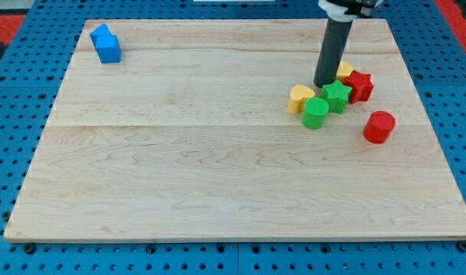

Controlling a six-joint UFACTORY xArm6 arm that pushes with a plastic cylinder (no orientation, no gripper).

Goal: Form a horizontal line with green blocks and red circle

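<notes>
- The tabletop [218, 176] is a pale wooden board lying on a blue pegboard [19, 84] full of small holes.
- My tip [322, 85] is the lower end of a straight dark rod that comes down from the view's top; there is no claw on this arm, so there is nothing to call wide, narrow or holding.
- I take the green star block [337, 96] as the landmark; it sits in the right half of the board, nearer the view's top than the bottom.
- My tip stands just to the upper left of the green star, very close to it; whether it touches cannot be told.
- The green round block [315, 113] lies to the lower left of the green star, the two touching or nearly so.
- The red round block [379, 127] stands alone to the lower right of the green star, clearly apart from it.
- The yellow heart block [300, 98] lies to the left of the green star, right beside the green round block and just lower left of my tip.
- The red star block [360, 85] sits to the upper right of the green star, pressed close against it.
- A second yellow block [344, 69] peeks out above the green star, partly hidden by the rod; its shape cannot be made out.
- Two blue blocks [106, 44] sit together far to the left of the green star, near the board's upper left corner.
</notes>
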